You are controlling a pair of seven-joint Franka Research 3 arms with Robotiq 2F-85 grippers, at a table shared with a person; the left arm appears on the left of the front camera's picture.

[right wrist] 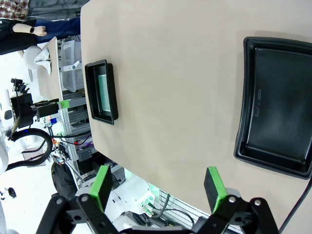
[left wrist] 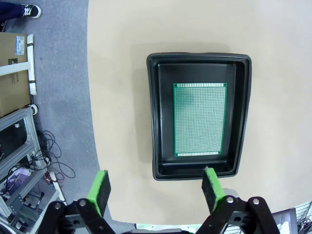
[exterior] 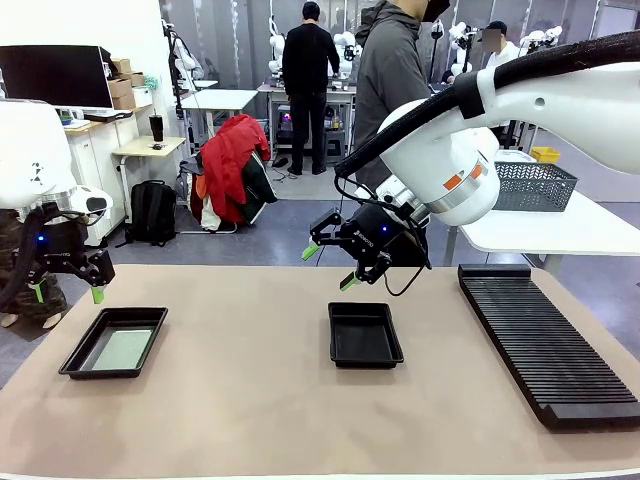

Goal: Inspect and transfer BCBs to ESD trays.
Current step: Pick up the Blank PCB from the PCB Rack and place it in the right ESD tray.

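Both tools are up and wide open. The right gripper (exterior: 330,268) hangs tilted in the air just over the far edge of the middle ESD tray (exterior: 366,364), jaws spread as far as they go, nothing between the green pads, touching nothing. From its own wrist, the right gripper (right wrist: 158,186) has bare tan table (right wrist: 170,73) between its fingers, with that tray (right wrist: 241,122) off to the side, empty and glossy black.

The left gripper (exterior: 68,293) hovers at the table's left end, just beyond the left ESD tray (exterior: 100,374), also fully spread and empty. Looking down its fingers, the left gripper (left wrist: 156,187) frames the tray (left wrist: 152,117) from above, clear of it.

That's where the BCB (left wrist: 200,119) is: flat on the floor of the left tray, a green rectangle covered in a fine grid of holes, black floor showing all round it. From the front the BCB (exterior: 120,349) reads pale grey-green under glare.

A long black slotted rack (exterior: 545,335) lies at the table's right side, its near corner cut by the picture edge. The right arm covers much of the person (exterior: 390,70) standing across the table. There's raised lettering on the middle tray's floor, too small to read. The left arm is mostly cropped at the frame's edge.
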